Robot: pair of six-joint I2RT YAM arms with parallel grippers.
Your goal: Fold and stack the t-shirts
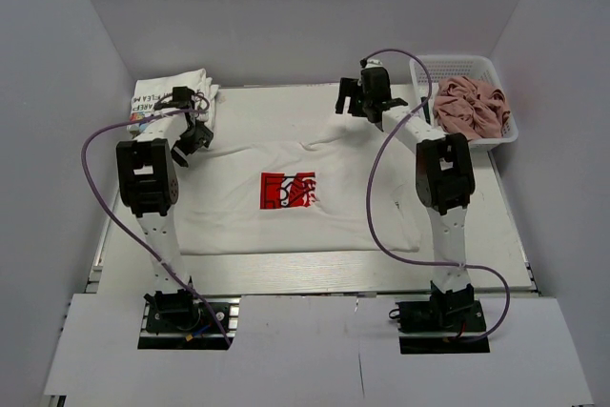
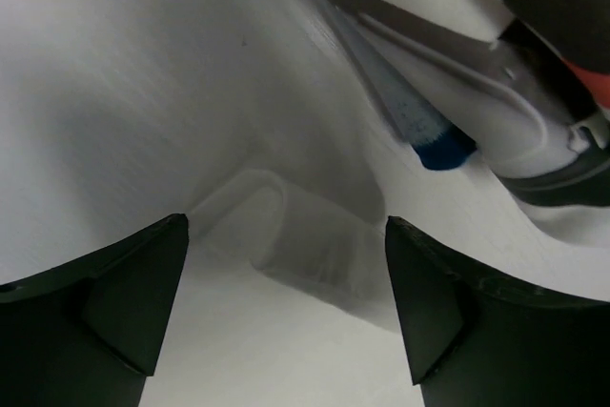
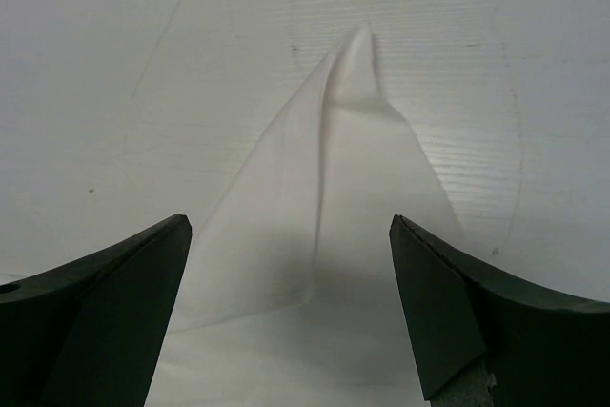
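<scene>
A spread t-shirt (image 1: 238, 221) lies centre, folded t-shirts (image 1: 160, 92) behind-left, basket (image 1: 507, 136) with another t-shirt (image 1: 470, 105) behind-right.

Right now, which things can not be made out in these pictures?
- Top view: print on the folded t-shirts is too small to read; the left arm covers part.
- Top view: whatever lies under the crumpled pink t-shirt in the basket is hidden.
- Left wrist view: the blue spot is blurred, too close to name.
- Right wrist view: the frame cuts the white t-shirt, so which part is raised is unclear.
</scene>
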